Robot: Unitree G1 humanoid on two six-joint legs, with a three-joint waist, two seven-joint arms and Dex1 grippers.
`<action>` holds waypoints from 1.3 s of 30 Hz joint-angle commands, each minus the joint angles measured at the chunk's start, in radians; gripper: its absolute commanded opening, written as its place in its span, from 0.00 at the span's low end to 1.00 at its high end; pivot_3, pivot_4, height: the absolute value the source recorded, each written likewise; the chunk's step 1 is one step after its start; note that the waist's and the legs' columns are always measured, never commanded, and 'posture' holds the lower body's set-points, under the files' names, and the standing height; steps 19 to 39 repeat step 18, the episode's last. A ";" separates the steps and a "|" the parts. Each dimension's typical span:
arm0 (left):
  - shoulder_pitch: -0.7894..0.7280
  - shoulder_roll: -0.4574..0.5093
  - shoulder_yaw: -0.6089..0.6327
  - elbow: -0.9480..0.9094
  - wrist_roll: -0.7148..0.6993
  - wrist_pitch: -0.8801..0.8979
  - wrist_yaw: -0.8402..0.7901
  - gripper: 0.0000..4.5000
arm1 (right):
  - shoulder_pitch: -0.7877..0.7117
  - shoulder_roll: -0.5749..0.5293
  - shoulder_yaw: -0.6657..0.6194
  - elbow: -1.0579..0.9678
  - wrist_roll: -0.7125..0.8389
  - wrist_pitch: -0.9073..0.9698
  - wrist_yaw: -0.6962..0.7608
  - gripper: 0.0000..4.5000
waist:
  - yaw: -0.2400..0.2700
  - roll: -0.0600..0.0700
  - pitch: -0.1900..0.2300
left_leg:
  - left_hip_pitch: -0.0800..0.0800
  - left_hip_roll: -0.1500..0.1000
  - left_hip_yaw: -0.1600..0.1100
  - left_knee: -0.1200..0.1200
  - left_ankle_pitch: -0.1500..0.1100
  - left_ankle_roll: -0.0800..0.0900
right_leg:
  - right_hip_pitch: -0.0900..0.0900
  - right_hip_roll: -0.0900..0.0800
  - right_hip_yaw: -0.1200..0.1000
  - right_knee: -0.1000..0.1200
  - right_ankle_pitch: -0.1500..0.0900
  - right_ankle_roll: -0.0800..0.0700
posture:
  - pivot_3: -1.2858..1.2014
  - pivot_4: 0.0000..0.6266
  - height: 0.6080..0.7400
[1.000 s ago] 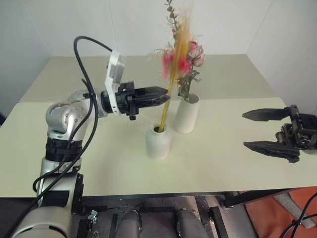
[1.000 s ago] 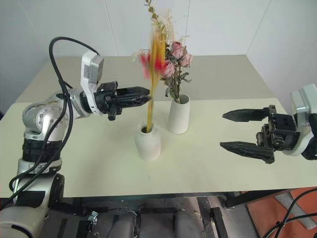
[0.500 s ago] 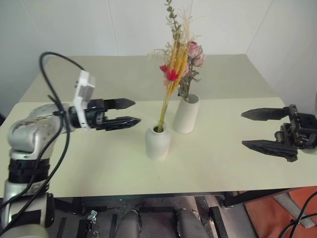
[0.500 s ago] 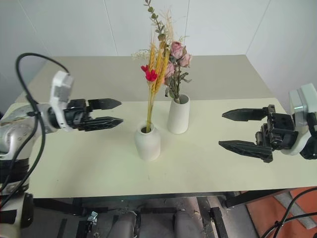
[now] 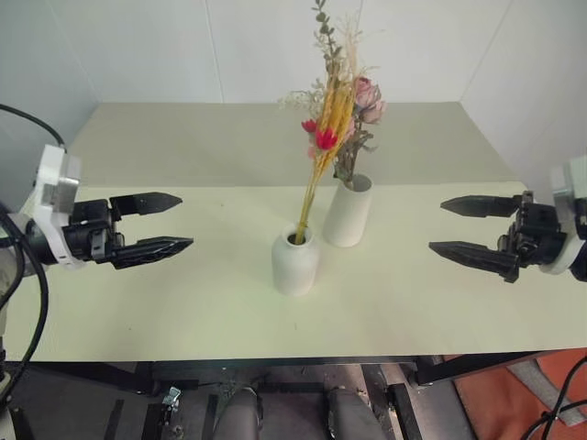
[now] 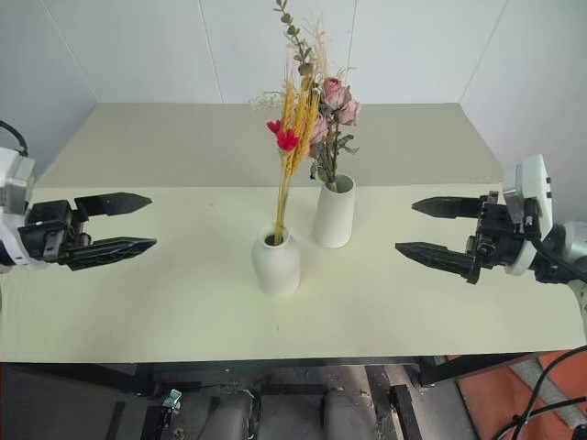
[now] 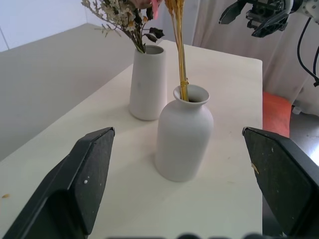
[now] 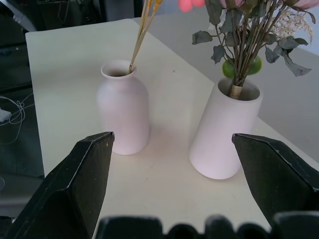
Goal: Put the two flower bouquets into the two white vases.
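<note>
rose bouquet [image 8: 249,30] — blooms cut off, stems hidden inside tall vase [image 8: 225,130]

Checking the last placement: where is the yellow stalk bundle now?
In the head views, the yellow stalk bundle stands in the shorter rounded vase at the table's middle, just left of the taller vase with the roses.

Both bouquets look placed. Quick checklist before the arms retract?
1. Yellow stalks seated in the short vase: ok, though leaning.
2. Roses seated in the tall vase: ok.
3. Both vases upright on the table: ok.
4. Left hand open, apart from the vases: ok.
5. Right hand open, holding nothing: ok.
6. Stalks stable enough not to tip the short vase: cannot tell.
</note>
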State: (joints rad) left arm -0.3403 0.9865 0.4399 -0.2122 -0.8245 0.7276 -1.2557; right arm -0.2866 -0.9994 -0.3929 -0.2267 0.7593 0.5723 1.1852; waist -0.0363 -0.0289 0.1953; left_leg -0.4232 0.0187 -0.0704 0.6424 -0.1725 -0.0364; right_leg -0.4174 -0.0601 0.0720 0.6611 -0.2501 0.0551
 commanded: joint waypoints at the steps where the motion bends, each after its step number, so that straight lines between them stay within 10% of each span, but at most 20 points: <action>1: -0.029 0.000 -0.004 -0.028 -0.031 0.001 0.020 1.00 | 0.020 -0.015 -0.043 -0.038 0.008 0.005 -0.015 1.00 | 0.000 0.000 0.000 | 0.000 0.000 0.000 0.000 0.000 0.000 | 0.000 0.000 0.000 0.000 0.000 0.000 | 0.52 0.24 1.00; 39: -0.128 -0.042 -0.058 0.056 -0.070 -0.016 0.019 1.00 | 0.072 -0.050 -0.104 -0.070 0.024 0.019 -0.043 1.00 | -0.006 0.000 0.000 | 0.000 0.000 0.000 0.000 0.000 0.000 | 0.000 0.001 0.000 0.001 0.000 0.000 | 0.52 0.24 1.00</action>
